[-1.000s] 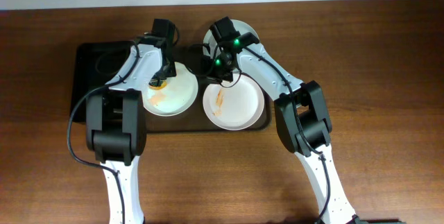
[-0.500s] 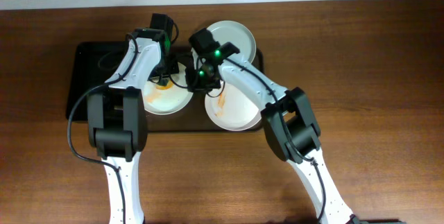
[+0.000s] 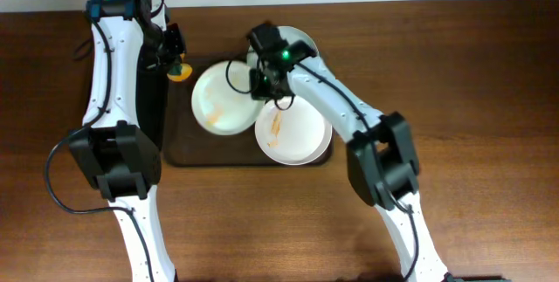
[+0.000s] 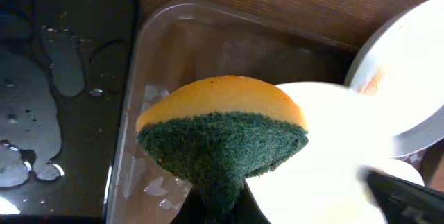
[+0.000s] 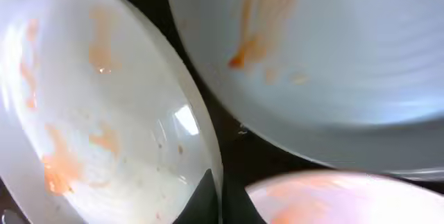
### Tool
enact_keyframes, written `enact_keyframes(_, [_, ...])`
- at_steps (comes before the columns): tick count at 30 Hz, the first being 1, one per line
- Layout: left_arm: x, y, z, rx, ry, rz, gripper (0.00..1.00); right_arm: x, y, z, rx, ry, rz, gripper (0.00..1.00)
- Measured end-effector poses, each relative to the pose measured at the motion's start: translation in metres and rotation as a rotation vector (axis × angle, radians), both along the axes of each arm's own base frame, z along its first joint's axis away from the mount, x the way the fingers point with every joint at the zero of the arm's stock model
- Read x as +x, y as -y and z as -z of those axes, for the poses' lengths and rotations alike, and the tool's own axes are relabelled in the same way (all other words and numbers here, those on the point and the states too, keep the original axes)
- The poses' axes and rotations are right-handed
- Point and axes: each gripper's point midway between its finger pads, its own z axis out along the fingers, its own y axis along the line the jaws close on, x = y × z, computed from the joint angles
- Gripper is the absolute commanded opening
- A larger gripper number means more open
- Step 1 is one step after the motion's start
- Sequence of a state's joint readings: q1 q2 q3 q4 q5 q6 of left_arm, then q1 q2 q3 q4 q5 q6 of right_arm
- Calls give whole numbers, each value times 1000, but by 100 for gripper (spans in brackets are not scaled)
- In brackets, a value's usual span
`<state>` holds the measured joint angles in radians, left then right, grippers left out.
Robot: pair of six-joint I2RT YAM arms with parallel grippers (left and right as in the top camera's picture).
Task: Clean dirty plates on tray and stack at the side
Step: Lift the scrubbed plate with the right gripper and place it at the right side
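Left gripper (image 3: 174, 62) tight on sponge (image 4: 222, 141), right gripper (image 3: 260, 86) tight on plate (image 3: 223, 100), wooden table (image 3: 489, 99) below

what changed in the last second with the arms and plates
The left gripper, holding the yellow-and-green sponge, lifted off the left smeared white round plate and swung back-left. The right gripper moved slightly back at that plate's rim; the plate shifted farther back. The other two white plates and the dark brown tray stayed put.
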<state>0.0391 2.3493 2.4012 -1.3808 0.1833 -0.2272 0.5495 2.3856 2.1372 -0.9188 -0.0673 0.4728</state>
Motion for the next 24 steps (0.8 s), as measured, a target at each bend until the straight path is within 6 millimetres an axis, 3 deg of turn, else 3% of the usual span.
enact_keyframes(2, [0,-10,1,38,-1,-16,1,10,13,-68,-67,189,15,4])
enact_keyframes(4, [0,-15,2,61,-2,-22,1,3,20,-111,-151,305,21,4])
enact_keyframes(8, [0,-16,2,70,-3,-23,1,-10,35,-129,-473,459,69,4])
enact_keyframes(11, [2,-16,10,70,-6,-22,0,-28,25,-157,-661,619,99,4])
enact_keyframes(12, [-7,-16,28,69,-56,-21,1,-42,14,-175,-741,715,112,4])
enact_keyframes(14, [-7,-17,36,72,-63,-21,1,-50,14,-194,-820,802,161,4])
enact_keyframes(20, [-8,-16,43,75,-72,-18,1,-54,26,-217,-899,896,265,4])
enact_keyframes(22, [-8,-14,43,75,-70,-15,1,-54,23,-207,-861,861,239,4])
enact_keyframes(24, [-7,-14,43,76,-69,-15,1,-55,24,-184,-751,707,143,4])
